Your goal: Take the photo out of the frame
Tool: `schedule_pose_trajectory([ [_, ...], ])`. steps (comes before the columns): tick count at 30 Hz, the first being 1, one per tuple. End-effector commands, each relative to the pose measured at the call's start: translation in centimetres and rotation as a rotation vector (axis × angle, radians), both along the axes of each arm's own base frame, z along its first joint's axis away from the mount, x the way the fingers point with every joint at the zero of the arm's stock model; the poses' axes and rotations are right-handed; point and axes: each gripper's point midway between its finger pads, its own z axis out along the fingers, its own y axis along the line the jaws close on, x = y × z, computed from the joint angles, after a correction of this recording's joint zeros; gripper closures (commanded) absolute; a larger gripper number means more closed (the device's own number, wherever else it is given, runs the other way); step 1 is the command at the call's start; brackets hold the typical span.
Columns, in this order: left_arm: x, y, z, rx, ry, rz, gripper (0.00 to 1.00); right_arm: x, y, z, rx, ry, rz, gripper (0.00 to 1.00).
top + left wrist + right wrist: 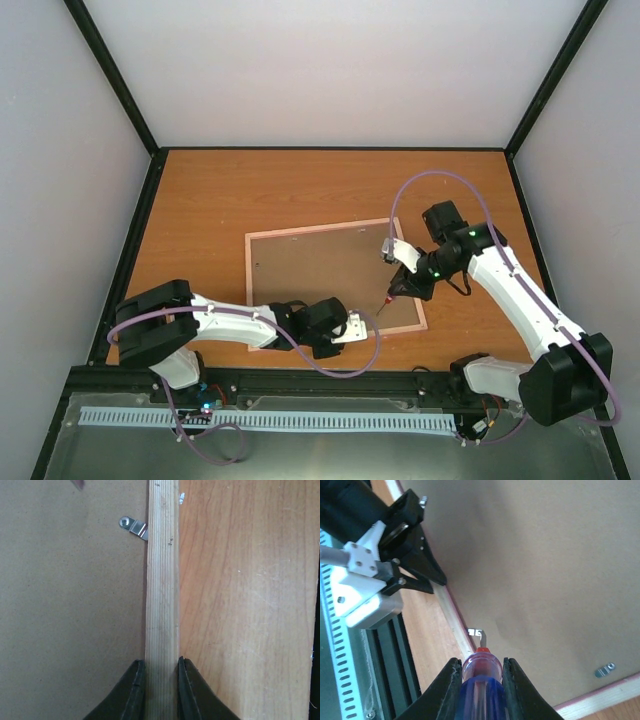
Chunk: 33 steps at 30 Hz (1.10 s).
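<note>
Frame [320, 270] is laid back-up on the worktop [200, 200], about midway across. Its near rail is pinched by the left hand [161, 667]. A screwdriver [481, 680] is clamped in the right hand [481, 662], tip at a near-edge clip [479, 635].

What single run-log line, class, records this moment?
frame: back side up | left gripper: clamped on near rail | right gripper: holds screwdriver, tip at clip

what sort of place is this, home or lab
Most likely a robot lab test cell: a wooden table boxed in by plain white walls, with left arm and right arm bolted at its edge.
</note>
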Motion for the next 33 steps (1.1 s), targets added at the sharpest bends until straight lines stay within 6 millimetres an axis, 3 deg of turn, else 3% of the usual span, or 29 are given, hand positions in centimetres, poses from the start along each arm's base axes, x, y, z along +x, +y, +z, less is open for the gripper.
schedule_pose_trajectory([
  [1, 0.3, 0.5, 0.5, 0.029, -0.025, 0.012, 0.93, -1.4, 1.1, 1.6, 0.06, -0.014, 0.082, 0.97],
  [6, 0.3, 1.5, -1.0, 0.087, -0.022, 0.021, 0.92, -1.4, 1.5, 0.4, 0.04, -0.002, 0.1, 0.97],
  [17, 0.4, 1.5, -1.4, 0.102, -0.019, 0.023, 0.93, -1.8, 3.2, -1.3, 0.012, 0.031, 0.153, 0.97],
  [33, 0.6, 1.7, -1.8, 0.119, -0.023, 0.033, 0.93, -1.3, 1.9, -3.4, -0.117, 0.028, 0.143, 0.97],
])
